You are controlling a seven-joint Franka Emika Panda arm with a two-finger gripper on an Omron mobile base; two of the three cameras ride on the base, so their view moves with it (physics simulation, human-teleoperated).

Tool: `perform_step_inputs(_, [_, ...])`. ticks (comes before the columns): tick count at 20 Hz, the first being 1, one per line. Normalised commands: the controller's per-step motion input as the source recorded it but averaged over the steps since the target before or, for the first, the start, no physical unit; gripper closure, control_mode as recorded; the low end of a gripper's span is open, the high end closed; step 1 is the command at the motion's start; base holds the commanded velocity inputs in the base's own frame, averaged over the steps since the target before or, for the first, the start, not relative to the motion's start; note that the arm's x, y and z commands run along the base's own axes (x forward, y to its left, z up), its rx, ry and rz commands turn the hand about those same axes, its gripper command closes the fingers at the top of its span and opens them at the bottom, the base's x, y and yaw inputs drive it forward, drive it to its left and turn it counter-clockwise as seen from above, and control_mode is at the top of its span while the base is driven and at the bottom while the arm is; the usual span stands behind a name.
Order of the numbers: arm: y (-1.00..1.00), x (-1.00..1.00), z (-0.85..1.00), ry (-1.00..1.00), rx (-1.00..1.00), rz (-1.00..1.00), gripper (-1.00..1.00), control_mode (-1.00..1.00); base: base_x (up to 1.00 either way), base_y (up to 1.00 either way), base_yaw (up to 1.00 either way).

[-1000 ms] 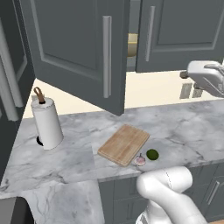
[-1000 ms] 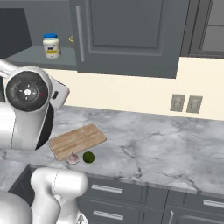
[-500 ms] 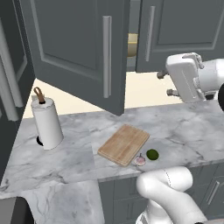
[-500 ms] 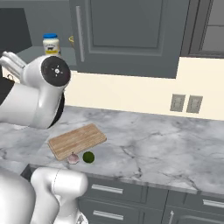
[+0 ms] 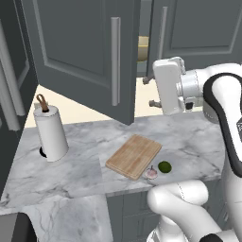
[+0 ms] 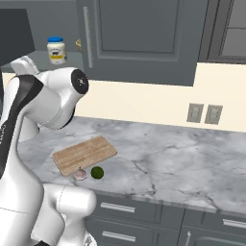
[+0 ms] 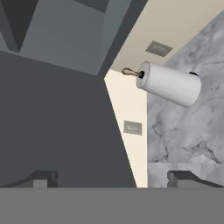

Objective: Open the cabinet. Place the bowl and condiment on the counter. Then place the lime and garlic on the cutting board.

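Hand (image 5: pixel 150 92) raised above the grey-white marble worktop (image 5: pixel 198 142), fingers spread, grasping nothing. Small dark green lime (image 5: pixel 164 166) and pinkish-white garlic bulb (image 5: pixel 151 173) beside the light brown wooden cutting board (image 5: pixel 133 156), near the worktop's front edge. Left door of the dark grey panelled cabinet (image 5: pixel 85 52) swung open, squat white blue-lidded jar (image 6: pixel 56 50) inside

Lime (image 5: pixel 164 166) beside garlic (image 5: pixel 151 173) (off-board)

dark grey cabinet (image 5: pixel 90 52), green lime (image 5: pixel 164 166)
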Motion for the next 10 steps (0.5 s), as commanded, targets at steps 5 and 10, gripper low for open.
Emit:
perform_step_inputs(5, [0.52,0.60,-0.16,0.20,0.20,0.14,-1.00,-1.00,0.00,0.00,0.00])
perform_step_inputs(10, [0.54,0.47,-0.08,0.21,0.17,0.15,-1.00,-1.00,0.00,0.00,0.00])
